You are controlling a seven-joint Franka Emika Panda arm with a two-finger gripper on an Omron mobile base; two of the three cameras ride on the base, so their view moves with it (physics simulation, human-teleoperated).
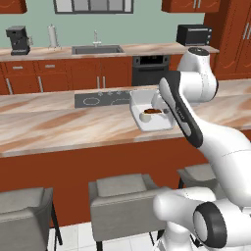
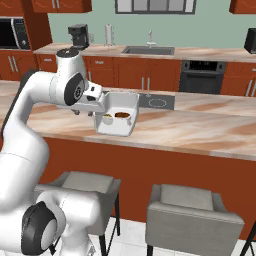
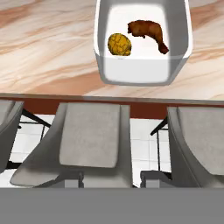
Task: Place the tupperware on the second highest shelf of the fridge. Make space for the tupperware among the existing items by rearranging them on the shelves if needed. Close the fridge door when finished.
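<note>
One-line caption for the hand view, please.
White tupperware holding a yellow bun-like food and a brown drumstick-like piece, above the marble counter and grey stools.

Home kitchen: sink (image 1: pixel 97 49), oven (image 1: pixel 151 69), red-brown cabinets (image 1: pixel 49 73) (marble island (image 1: pixel 59 122) with stools (image 1: pixel 125 198)).

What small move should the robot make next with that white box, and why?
Probably pull back from the wall of the white open plastic box, leaving it on the counter. The tool is clear of that wall over the marbled counter, its fingers open and empty. A yellow round food and a brown meat piece lie loose inside.
</note>
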